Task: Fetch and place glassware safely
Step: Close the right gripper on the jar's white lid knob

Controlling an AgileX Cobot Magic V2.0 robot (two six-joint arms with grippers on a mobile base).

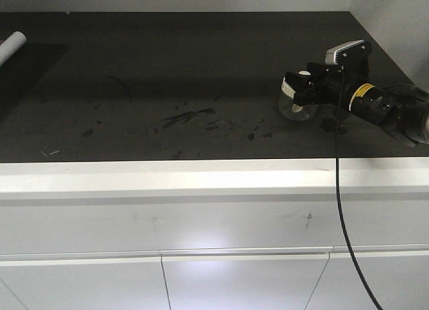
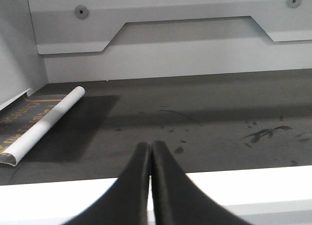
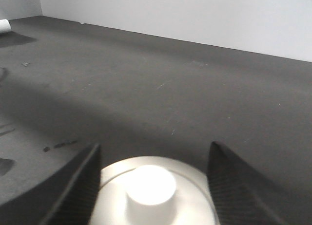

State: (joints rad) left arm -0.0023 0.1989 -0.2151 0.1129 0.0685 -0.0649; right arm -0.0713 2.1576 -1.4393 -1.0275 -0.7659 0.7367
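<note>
The glassware, a squat clear jar with a cream-white knobbed lid, is at the right of the dark countertop. My right gripper reaches in from the right and is shut on it. In the right wrist view both fingers press against the lid's rim, around the right gripper's centre. Whether the jar rests on the counter or hangs just above it cannot be told. My left gripper is shut and empty, low at the counter's front edge; it is out of the front view.
A white cylindrical tube lies on a dark printed sheet at the far left. A black cable hangs from the right arm over the white counter edge. Walls bound the back and right.
</note>
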